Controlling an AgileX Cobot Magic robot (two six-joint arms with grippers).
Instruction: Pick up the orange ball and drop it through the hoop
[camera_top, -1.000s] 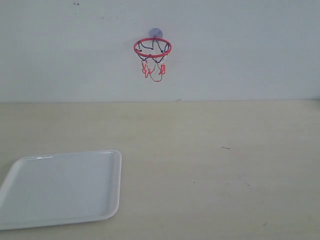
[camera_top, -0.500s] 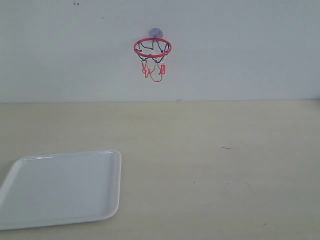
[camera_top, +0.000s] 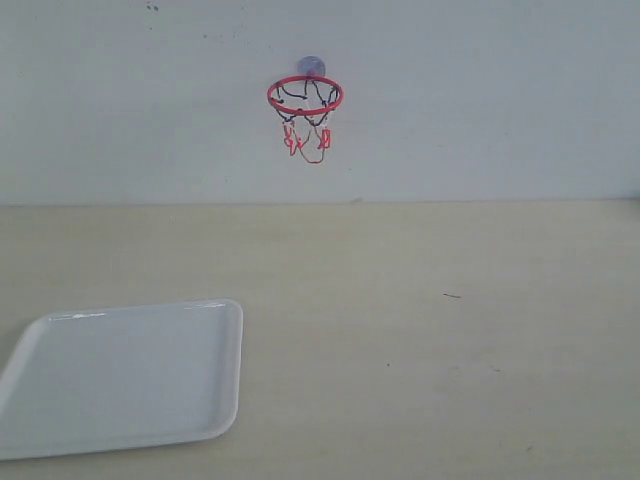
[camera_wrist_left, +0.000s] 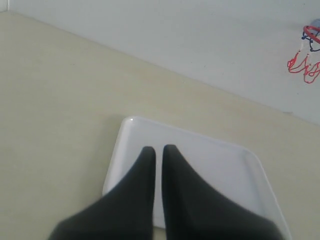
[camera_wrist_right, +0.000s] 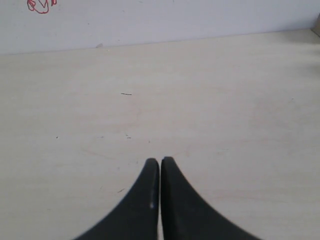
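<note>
The left gripper (camera_wrist_left: 158, 148) is hovering nearly closed over the white tray (camera_wrist_left: 210, 165); the right gripper (camera_wrist_right: 160, 160) is hovering closed over the counter (camera_wrist_right: 210, 100).

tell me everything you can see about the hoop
The hoop is a small toy with a thin red ring, its opening showing as a flat oval. A loose net of black, white and red strands dangles below it. A greyish round suction cup behind the ring fixes it to the pale wall, above the table. Nothing is in it; nothing else touches it.
</note>
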